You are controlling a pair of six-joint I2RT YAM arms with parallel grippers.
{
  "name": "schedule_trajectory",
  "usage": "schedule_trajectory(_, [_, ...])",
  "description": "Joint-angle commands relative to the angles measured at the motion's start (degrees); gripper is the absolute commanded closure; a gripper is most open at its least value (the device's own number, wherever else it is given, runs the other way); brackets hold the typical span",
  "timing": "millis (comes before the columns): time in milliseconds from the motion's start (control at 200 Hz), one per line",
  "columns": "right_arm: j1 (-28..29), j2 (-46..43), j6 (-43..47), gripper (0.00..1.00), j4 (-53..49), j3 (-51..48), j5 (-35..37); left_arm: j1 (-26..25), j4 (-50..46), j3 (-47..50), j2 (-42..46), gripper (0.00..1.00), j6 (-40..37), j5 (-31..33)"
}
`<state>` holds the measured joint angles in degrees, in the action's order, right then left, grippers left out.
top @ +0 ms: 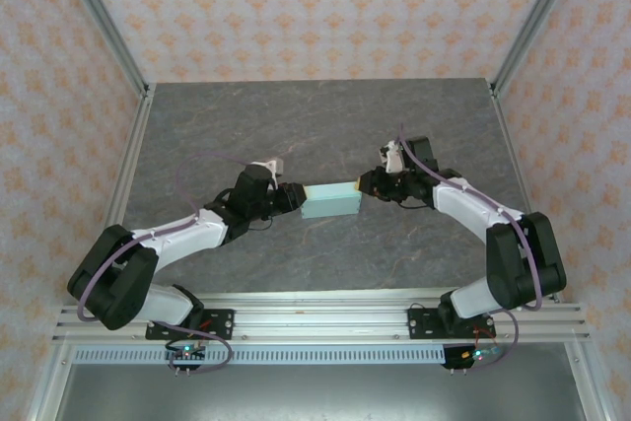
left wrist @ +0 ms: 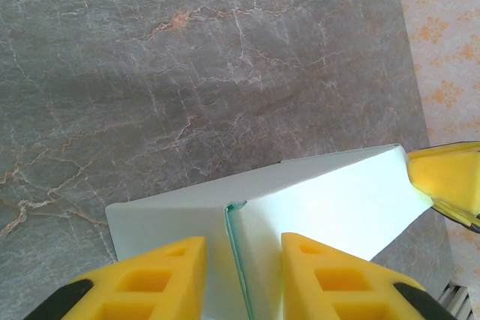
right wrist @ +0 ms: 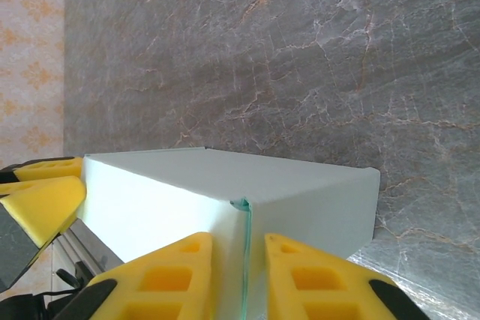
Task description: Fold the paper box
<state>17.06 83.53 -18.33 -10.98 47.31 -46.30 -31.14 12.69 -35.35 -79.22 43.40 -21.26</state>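
The paper box [top: 330, 201] is a small pale mint-blue rectangular box in the middle of the table, lying left to right between my two grippers. My left gripper [top: 294, 196] meets its left end and my right gripper [top: 367, 184] its right end. In the left wrist view the box [left wrist: 330, 200] runs away from the yellow fingers, and the left gripper [left wrist: 241, 241] is closed narrowly on the end seam. In the right wrist view the right gripper [right wrist: 238, 237] pinches the opposite end of the box [right wrist: 172, 200] the same way. Each view also catches the other gripper's yellow fingers [left wrist: 450, 177] [right wrist: 41, 200] at the far end.
The grey marbled tabletop [top: 296, 125] stretches behind and around the box. Metal frame posts [top: 128, 135] and patterned walls bound it on the left, right and back. An aluminium rail [top: 325, 308] carrying the arm bases runs along the near edge.
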Motion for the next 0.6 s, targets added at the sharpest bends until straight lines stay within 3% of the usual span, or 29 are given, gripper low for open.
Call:
schedule_trajectory(0, [-0.45, 3.74, 0.04, 0.82, -9.75, -5.45, 6.69, -0.17, -15.98, 5.65, -3.77, 0.72, -2.28, 0.4])
schedule_trajectory(280, [-0.45, 5.09, -2.15, 0.86, -8.25, -8.77, 8.86, -0.12, -9.59, 9.75, -7.16, 0.77, 1.16, -0.1])
schedule_trajectory(596, [-0.5, 5.9, -7.2, 0.93, -2.17, -14.45, 14.58, -0.64, -6.29, 12.82, -9.09, 0.81, 2.73, 3.46])
